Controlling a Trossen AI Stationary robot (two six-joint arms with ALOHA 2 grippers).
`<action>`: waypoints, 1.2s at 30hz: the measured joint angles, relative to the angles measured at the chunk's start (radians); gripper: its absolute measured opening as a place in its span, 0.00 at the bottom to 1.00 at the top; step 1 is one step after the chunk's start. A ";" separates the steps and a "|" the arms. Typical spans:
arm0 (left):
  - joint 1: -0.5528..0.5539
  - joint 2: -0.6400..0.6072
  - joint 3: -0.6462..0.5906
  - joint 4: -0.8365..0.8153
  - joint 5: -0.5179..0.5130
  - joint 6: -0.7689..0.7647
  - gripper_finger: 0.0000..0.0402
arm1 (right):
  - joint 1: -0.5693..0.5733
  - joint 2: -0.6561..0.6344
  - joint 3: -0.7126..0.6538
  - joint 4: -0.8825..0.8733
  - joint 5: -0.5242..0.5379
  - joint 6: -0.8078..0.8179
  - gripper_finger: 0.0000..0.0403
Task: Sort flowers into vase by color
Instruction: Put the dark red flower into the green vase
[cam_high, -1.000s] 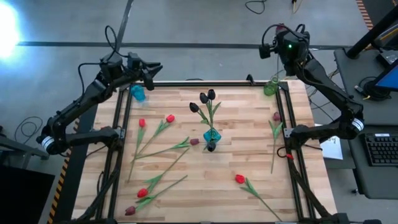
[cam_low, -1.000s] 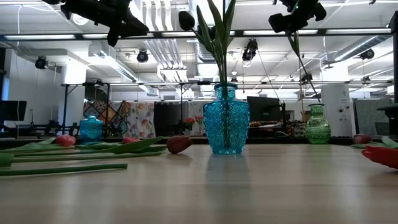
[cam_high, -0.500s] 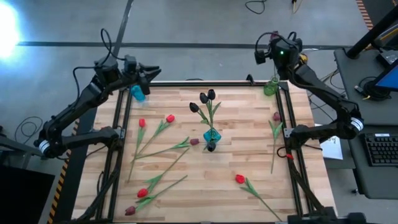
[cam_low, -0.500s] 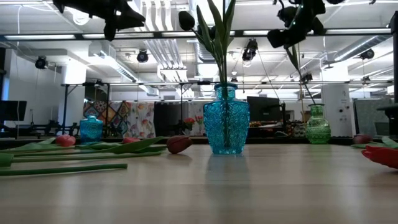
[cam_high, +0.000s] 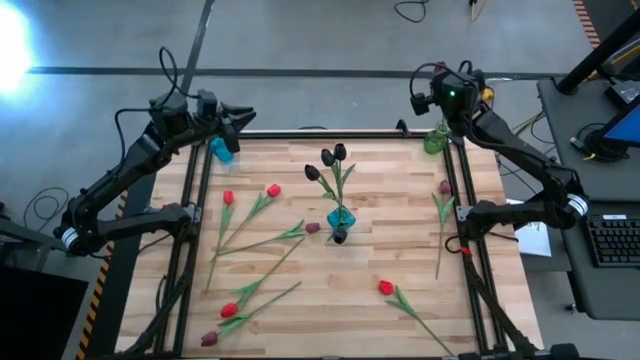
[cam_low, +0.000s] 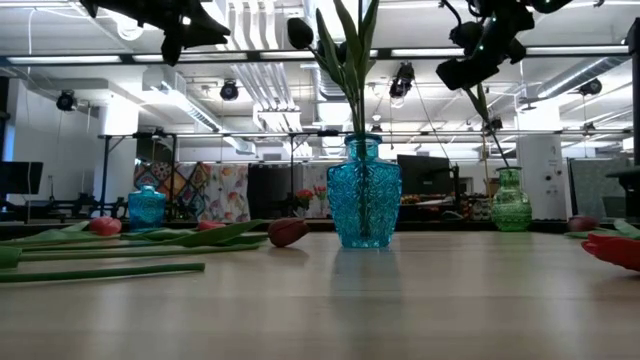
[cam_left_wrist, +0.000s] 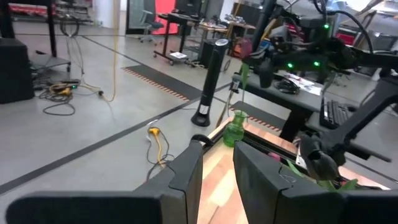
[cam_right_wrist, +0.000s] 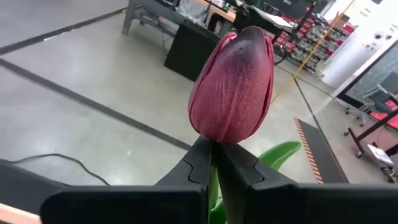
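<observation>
Right fingers: closed on my maroon tulip just under its head, raised above the green vase at the surface's far right corner.
Left fingers: slightly parted, holding nothing, above the small blue vase.
Other tulips: lying across the surface.

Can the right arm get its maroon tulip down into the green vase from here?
Probably yes: the right tool holds the maroon tulip right above the green vase, with nothing between.

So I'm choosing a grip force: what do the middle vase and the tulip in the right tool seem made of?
The teal vase looks like pressed glass: see-through, glossy, patterned. The maroon tulip, pinched in the right tool, looks like fabric: matte petals with a fine weave-like texture.
</observation>
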 joint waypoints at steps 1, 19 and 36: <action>0.000 0.000 0.000 0.002 -0.003 0.000 0.19 | 0.000 -0.003 -0.004 0.002 -0.001 -0.008 0.03; 0.000 -0.025 0.005 0.000 -0.003 -0.008 0.19 | 0.000 -0.005 -0.111 -0.003 0.001 -0.060 0.12; 0.000 -0.100 0.006 -0.071 -0.047 0.011 0.19 | 0.000 -0.005 0.034 -0.272 -0.062 0.035 0.47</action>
